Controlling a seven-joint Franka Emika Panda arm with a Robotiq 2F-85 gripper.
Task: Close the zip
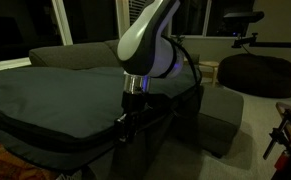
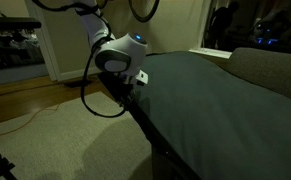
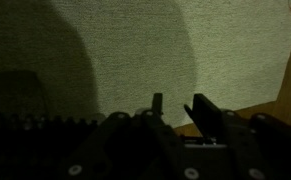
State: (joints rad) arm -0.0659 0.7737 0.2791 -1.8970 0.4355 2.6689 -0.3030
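Observation:
The huge flat dark grey-green fabric case (image 1: pixel 55 95) lies across the sofa; it also shows in an exterior view (image 2: pixel 210 100). The zip (image 2: pixel 160 135) is a thin dark line along its side seam, and it runs along the near edge in an exterior view (image 1: pixel 75 135). My gripper (image 1: pixel 125 118) hangs at that edge, right by the seam, also seen in an exterior view (image 2: pixel 135 88). In the wrist view the fingertips (image 3: pixel 178 98) stand a narrow gap apart with carpet showing between them. A dark toothed strip (image 3: pixel 40 125) lies at the lower left. The picture is very dim.
A round dark beanbag (image 1: pixel 260 72) sits at the back. The grey sofa (image 1: pixel 75 55) lies under the case, with a grey footstool (image 1: pixel 220 115) beside it. Pale carpet (image 2: pixel 65 140) and wood floor (image 3: pixel 285 95) lie below. A cable loops from the arm (image 2: pixel 90 95).

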